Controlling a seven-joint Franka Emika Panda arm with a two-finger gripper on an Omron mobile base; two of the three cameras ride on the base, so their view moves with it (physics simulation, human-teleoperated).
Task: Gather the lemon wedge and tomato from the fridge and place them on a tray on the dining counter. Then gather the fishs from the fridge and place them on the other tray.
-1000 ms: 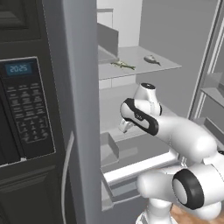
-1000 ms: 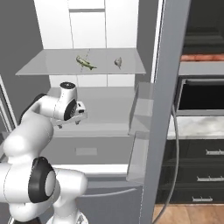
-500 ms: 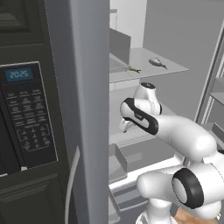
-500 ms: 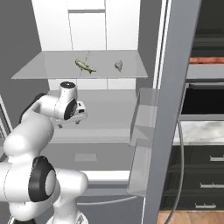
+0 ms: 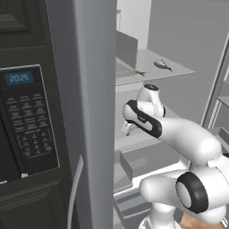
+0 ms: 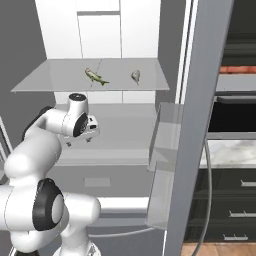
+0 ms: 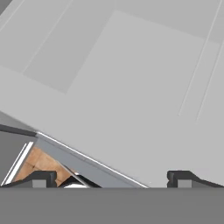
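The fridge (image 6: 200,120) stands open in front of me. Two fishs lie on its upper glass shelf (image 6: 45,80): an olive-tan fish (image 6: 96,76) and, to its right, a grey-silver fish (image 6: 135,75). In the left base view the grey fish (image 5: 162,65) lies in the open, while the olive one (image 5: 139,73) peeks out from behind a clear bin. My gripper (image 6: 77,141) (image 5: 127,130) hangs below that shelf, over the middle shelf, open and empty. In the hand view the gripper (image 7: 111,178) has its jaws wide apart over bare shelf. The lemon wedge, tomato, trays and dining counter are out of view.
The left fridge door (image 5: 89,89) rises close on my left, with a black microwave panel (image 5: 27,116) beyond it. The right door carries a clear door bin (image 6: 165,150). An oven and dark drawers (image 6: 235,165) stand to its right. A clear bin (image 5: 126,49) sits on the left door.
The base has driven on, so both base views have shifted and the fridge interior looks closer. The arm keeps its pose, the gripper stays open, and the fishs lie where they were.
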